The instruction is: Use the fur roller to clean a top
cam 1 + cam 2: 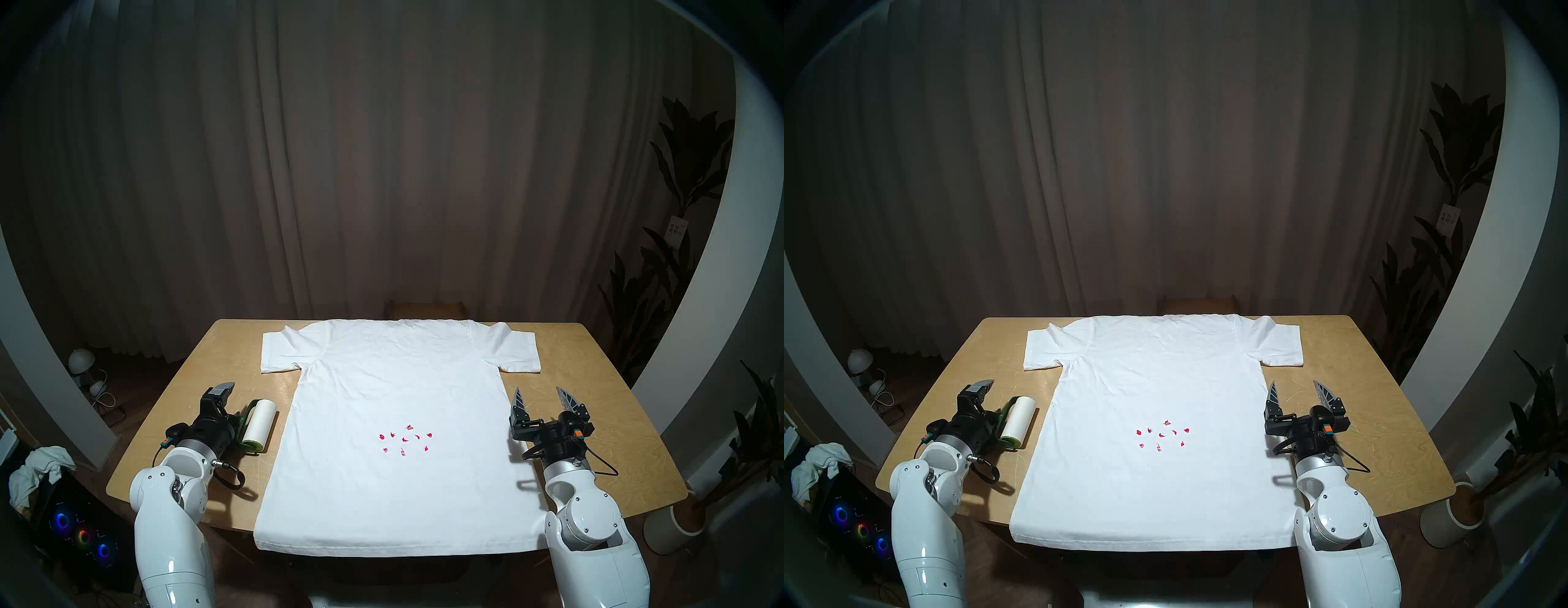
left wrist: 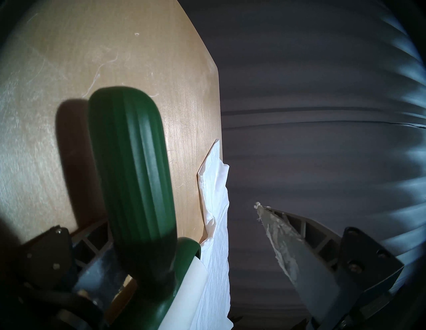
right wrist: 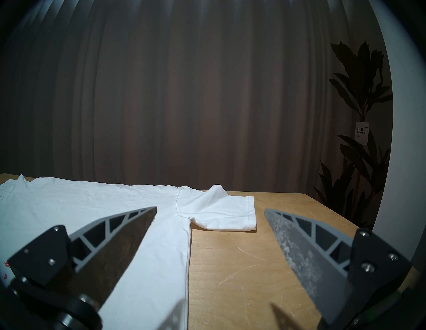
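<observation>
The top [image 1: 394, 382] is a large white short-sleeved T-shirt spread flat on the wooden table, with several small red bits [image 1: 405, 439] on its middle. It also shows in the other head view [image 1: 1157, 373] and the right wrist view [image 3: 92, 207]. The fur roller [image 1: 259, 424] lies on the table just left of the shirt, white cylinder towards the shirt. My left gripper [image 1: 231, 403] is turned on its side and open, with the roller's dark green handle [image 2: 133, 172] between its fingers, close to one finger. My right gripper [image 1: 539, 390] is open and empty over the shirt's right edge.
The table [image 1: 594, 382] has bare wood on both sides of the shirt. A potted plant [image 1: 674, 522] stands on the floor at the right. A computer with coloured fans [image 1: 80, 535] and a crumpled white cloth [image 1: 38, 467] sit left of the table. A curtain hangs behind.
</observation>
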`<state>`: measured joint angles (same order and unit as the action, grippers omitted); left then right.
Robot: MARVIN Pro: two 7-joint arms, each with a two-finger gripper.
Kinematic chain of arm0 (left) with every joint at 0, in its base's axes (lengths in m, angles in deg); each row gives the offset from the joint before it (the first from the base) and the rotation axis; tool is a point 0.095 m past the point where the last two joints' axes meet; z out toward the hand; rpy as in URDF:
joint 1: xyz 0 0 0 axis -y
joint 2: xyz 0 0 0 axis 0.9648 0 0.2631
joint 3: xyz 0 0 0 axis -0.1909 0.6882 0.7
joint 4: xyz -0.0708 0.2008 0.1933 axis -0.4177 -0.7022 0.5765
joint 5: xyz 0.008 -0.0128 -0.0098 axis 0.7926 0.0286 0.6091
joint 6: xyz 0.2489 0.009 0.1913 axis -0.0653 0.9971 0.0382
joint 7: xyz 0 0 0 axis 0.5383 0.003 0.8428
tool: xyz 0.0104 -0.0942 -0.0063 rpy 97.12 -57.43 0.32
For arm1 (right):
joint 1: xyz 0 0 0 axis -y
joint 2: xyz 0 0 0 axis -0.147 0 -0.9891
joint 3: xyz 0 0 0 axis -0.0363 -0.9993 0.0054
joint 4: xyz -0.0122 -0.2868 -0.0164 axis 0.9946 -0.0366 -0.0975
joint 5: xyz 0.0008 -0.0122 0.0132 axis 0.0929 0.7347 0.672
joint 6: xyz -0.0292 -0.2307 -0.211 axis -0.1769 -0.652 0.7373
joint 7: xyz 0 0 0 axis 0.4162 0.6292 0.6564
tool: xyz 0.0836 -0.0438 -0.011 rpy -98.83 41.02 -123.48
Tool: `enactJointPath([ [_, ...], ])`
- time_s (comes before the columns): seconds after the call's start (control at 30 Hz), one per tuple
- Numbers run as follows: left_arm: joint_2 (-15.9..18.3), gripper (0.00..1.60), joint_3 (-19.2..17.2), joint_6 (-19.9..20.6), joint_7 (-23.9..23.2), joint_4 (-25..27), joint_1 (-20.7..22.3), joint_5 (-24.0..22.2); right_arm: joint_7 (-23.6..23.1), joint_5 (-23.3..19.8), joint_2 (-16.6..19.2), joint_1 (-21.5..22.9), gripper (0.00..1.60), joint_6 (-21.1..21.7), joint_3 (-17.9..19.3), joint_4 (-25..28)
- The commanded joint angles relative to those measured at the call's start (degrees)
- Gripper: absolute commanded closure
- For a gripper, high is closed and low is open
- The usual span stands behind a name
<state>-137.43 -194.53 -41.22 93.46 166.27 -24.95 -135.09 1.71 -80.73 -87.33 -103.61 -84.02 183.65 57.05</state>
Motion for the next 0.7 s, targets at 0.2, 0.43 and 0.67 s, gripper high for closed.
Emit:
enactJointPath([
  [0.2, 0.39, 0.65, 0.57, 0.08, 0.45, -0.96, -0.98, 0.82, -0.04, -0.21, -0.16, 0.49, 0.0, -0.27, -0.01, 0.97],
  [0.43, 0.56, 1.17, 0.93, -0.21, -0.26, -1.12, -1.13, 1.16, -0.19, -0.25, 0.0, 0.52, 0.0, -0.45, 0.07, 0.62],
  [0.67, 0.18, 1.6, 1.4, -0.84, -0.9, -0.11, -1.61, 1.61, -0.13, -0.38, -0.04, 0.39, 0.0, -0.55, 0.27, 0.59],
])
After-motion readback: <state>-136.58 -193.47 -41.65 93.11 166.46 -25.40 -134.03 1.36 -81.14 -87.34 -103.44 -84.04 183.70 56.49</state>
